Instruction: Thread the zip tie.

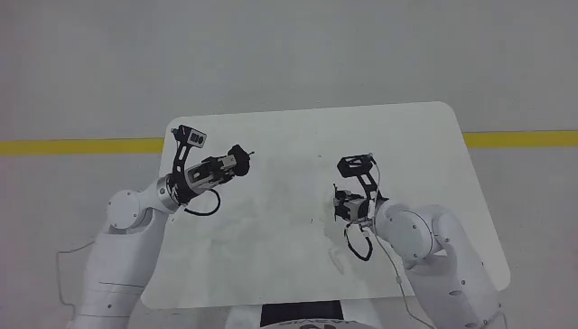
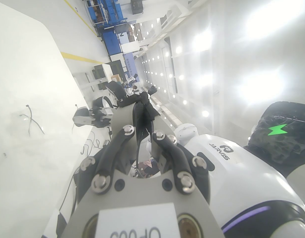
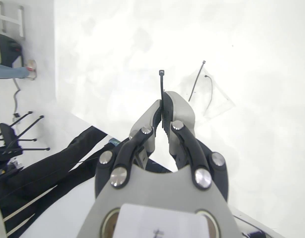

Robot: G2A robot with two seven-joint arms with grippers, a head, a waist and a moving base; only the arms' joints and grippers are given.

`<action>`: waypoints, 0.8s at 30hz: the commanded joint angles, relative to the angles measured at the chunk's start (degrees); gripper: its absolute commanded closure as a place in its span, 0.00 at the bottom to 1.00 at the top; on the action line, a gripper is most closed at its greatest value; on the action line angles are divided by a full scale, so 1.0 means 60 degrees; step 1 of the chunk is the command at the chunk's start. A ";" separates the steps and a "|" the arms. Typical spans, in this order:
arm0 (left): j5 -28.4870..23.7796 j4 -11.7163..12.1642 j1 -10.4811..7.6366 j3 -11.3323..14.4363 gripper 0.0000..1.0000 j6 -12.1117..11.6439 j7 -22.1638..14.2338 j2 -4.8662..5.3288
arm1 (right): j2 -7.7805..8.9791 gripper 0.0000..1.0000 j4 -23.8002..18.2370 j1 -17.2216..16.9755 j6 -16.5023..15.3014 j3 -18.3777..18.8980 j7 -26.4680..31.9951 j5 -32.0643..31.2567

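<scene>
Left pincer is hanging over the left part of the table, toward its far edge. Right pincer is hanging right of centre, nearer the robot's side and well apart from the left one. Zip tie is sitting clamped between the right pincer's pads, its head end sticking out beyond the tips. Two loose ties are lying side by side on a bag, itself lying on the table near that pincer's tip.
</scene>
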 commanded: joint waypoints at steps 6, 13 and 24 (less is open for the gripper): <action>0.0000 0.0000 0.0000 0.0000 1.00 0.0000 0.0000 0.0000 | -0.0001 1.00 0.0013 0.0007 0.0012 -0.0011 0.0007 -0.0144; 0.0000 0.0000 0.0000 0.0000 1.00 0.0000 0.0000 0.0000 | -0.0021 1.00 -0.0130 -0.0087 -0.1045 0.0344 -0.1233 0.2210; 0.0000 0.0000 0.0000 0.0000 1.00 0.0000 0.0000 0.0000 | 0.0000 1.00 0.0430 0.0141 -0.2803 0.0252 -0.1809 0.4418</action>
